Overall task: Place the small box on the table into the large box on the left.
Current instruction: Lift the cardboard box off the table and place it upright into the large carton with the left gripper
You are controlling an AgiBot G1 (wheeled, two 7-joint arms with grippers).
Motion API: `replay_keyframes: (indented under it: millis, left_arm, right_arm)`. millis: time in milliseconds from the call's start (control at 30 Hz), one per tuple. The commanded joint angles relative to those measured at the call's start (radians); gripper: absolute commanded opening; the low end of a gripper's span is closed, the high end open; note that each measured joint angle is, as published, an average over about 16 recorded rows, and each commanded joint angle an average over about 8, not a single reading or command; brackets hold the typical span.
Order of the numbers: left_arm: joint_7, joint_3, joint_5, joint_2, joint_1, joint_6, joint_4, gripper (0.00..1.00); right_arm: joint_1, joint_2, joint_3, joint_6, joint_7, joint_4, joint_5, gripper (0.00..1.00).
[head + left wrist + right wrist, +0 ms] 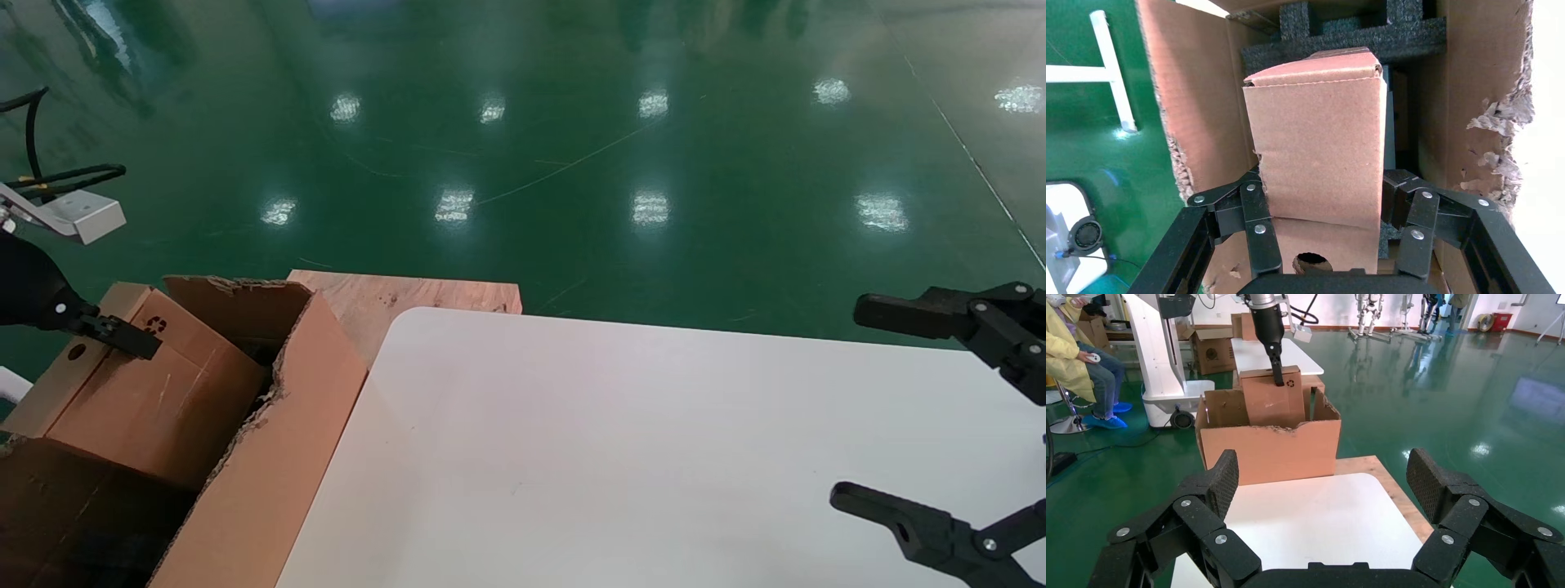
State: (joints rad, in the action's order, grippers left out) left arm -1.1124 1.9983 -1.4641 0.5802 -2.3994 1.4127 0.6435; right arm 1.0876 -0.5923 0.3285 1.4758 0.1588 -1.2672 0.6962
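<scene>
Left wrist view — left gripper (1322,211) holds small box (1318,153) inside large box (1199,104).

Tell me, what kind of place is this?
Probably a robot lab or testing hall. It has a glossy green floor, other white robot stands and a seated person in a yellow coat, and the left gripper holds a small brown cardboard box.

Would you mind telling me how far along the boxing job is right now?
Done: the small box is off the table and partly down inside the large box. In hand: the left gripper is shut on it. Left: lowering it onto the dark foam, then releasing. The right gripper is open over the table.
</scene>
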Motion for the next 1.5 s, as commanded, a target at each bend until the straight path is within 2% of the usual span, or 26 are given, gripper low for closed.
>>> replay_keyframes:
  millis: [33, 567, 1500]
  left_arm:
    - [0.018, -0.002, 0.014, 0.011, 0.021, -0.005, -0.031, 0.00]
    - [0.087, -0.003, 0.043, 0.022, 0.064, 0.022, -0.149, 0.00]
    - [0.157, 0.021, 0.020, 0.030, 0.163, -0.035, -0.318, 0.00]
  right_arm:
    - [0.000, 0.000, 0.000, 0.000, 0.000, 0.000, 0.000, 1.00]
    - [0.000, 0.000, 0.000, 0.000, 0.000, 0.000, 0.000, 1.00]
    - [0.000, 0.000, 0.001, 0.000, 0.000, 0.000, -0.001, 1.00]
